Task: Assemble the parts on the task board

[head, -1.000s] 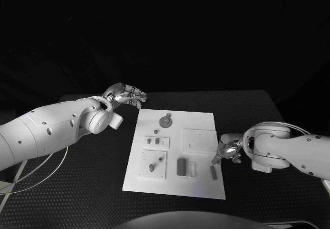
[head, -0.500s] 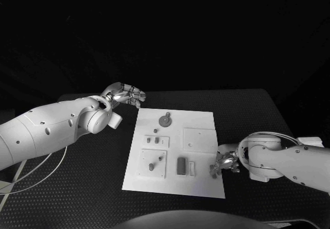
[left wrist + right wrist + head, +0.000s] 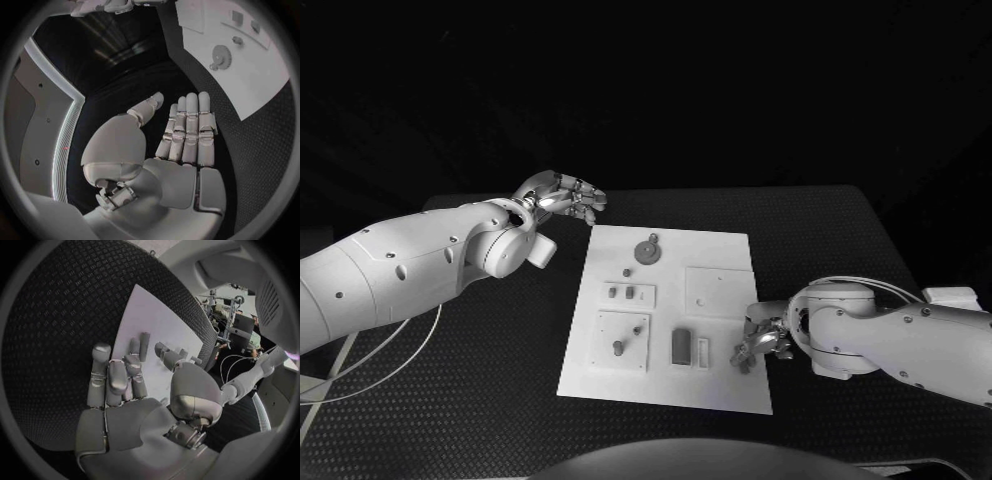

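Observation:
The white task board (image 3: 718,385) lies in the middle of the table. On it are a round gear-like part (image 3: 648,250), two small parts (image 3: 620,293), a peg part (image 3: 619,349), a dark block (image 3: 681,347) and a slim dark bar (image 3: 746,361). My right hand (image 3: 764,343) hovers at the board's right edge, right by the slim bar, fingers stretched out and holding nothing. In the right wrist view its fingertips (image 3: 133,348) reach next to the bar (image 3: 144,346). My left hand (image 3: 564,196) is off the board's far left corner, fingers straight and empty (image 3: 187,130).
Black textured table (image 3: 473,400) surrounds the board on all sides. In the left wrist view the board (image 3: 250,85) with the gear (image 3: 220,56) lies beyond the fingers. A white cable (image 3: 387,360) hangs under my left arm.
My right hand has slid along the board's right edge toward the near side, ending by the slim bar. The left hand has hardly moved.

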